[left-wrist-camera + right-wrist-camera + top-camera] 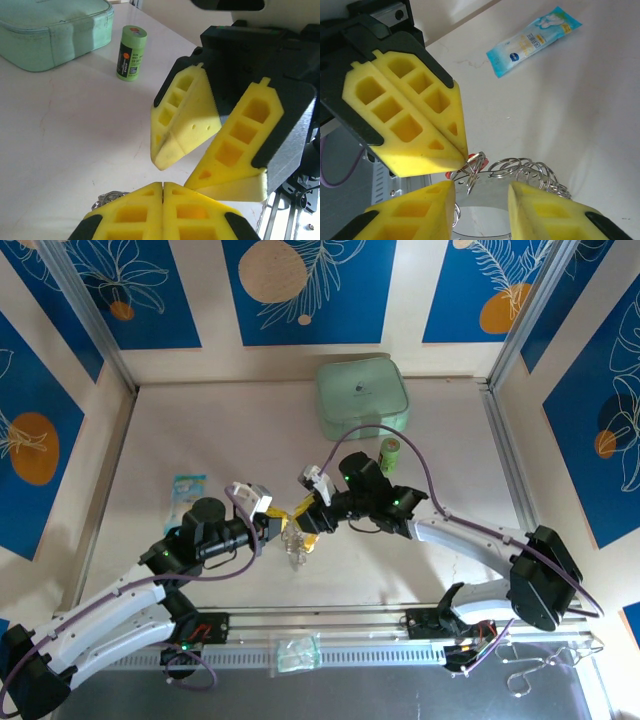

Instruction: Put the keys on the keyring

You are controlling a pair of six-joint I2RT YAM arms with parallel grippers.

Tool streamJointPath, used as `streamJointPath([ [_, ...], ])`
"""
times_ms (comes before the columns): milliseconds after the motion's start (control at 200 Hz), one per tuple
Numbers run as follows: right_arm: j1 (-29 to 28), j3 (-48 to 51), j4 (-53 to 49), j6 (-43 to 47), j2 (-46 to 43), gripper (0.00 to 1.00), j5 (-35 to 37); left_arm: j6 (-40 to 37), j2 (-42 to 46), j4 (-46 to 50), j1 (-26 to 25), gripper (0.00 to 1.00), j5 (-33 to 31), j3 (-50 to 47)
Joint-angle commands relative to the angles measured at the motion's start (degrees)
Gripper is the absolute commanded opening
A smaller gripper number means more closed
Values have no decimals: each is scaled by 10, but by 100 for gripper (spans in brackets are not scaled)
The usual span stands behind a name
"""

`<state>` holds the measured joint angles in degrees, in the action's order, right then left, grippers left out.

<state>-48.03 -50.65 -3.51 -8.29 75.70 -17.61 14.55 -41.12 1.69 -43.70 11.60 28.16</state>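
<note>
My left hand (464,156) is closed, its tips pinching what looks like the end link of the keyring (520,167), over the middle of the bench (560,100), toward its near edge. The links trail sideways from that pinch, across the gap of my right hand (481,192), whose jaws stand apart, gripping nothing. The red key (451,175) sits just beside the pinch, nearest my right hand, I judge.

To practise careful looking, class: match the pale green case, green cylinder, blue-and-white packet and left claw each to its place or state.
1 pale green case
2 green cylinder
3 blue-and-white packet
4 left claw

a shut
b lying flat, left side of the table
c standing upright beside the case
d at the table's far edge

Pairs: 1-d, 2-c, 3-b, 4-a
</note>
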Motion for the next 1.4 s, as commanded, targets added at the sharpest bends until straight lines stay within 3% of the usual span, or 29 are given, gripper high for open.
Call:
streamJointPath([
  [0,-4,-7,14,-17,8,31,-21,-5,-2,-19,6,0,12,1],
  [505,-22,-9,20,-23,34,27,-10,-2,-1,-22,5,0,13,0],
  [875,-21,1,39,-26,26,0,23,2,6,-18,6,0,9,1],
  [1210,-28,87,126,34,-25,0,69,40,23,-9,6,0,-48,-5],
  [1395,-37,107,150,60,-42,0,81,60,23,-9,6,0,-50,-12],
])
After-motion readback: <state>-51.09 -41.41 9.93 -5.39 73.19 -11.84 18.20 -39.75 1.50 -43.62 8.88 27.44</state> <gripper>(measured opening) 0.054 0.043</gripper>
